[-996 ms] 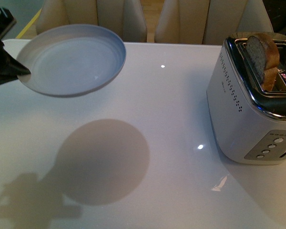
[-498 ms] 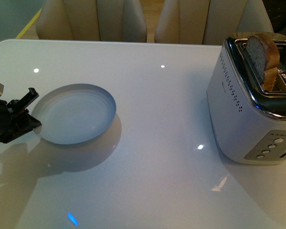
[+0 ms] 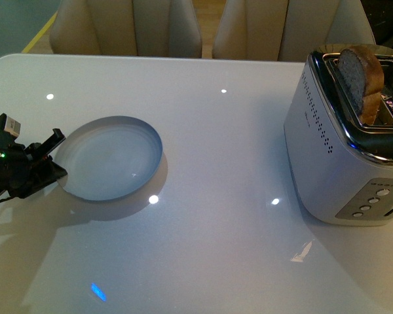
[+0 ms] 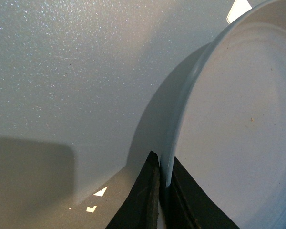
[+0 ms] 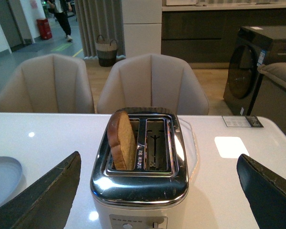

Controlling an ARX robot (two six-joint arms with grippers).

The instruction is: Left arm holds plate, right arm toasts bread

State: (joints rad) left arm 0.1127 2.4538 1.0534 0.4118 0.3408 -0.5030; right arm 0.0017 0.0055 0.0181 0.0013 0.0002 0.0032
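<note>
On the white table point(image 3: 216, 216): one plate point(image 3: 111, 157), one toaster point(image 3: 344, 144), one slice of bread point(image 3: 361, 77). Two grippers counted; two beige chairs point(image 5: 152, 86) stand beyond the far edge. Plate sits at the left of the table, round, shallow, pale blue-grey, plain low rim, nothing on it; it looks low on the tabletop, though whether it rests fully flat cannot be told. Left gripper point(image 3: 49, 160), black with thin fingers, a small white tag and a green light, is at the plate's left edge. Left wrist view shows the rim point(image 4: 181, 119) running down between the two dark fingers point(image 4: 143, 200), jaws nearly closed, pinching the rim edge-on. Toaster is silver, two slots, at the right of the table, well apart from the plate; perforated side panel and a column of buttons on its near face. Bread stands upright in the left slot, roughly half its height above the top: light brown, speckled face, darker crust, rounded top. The other slot point(image 5: 156, 150) holds nothing. Right gripper point(image 5: 157, 191) appears only in its own wrist view, its two dark fingers point(image 5: 47, 193) spread wide to either side of the toaster, holding nothing, short of the bread.
</note>
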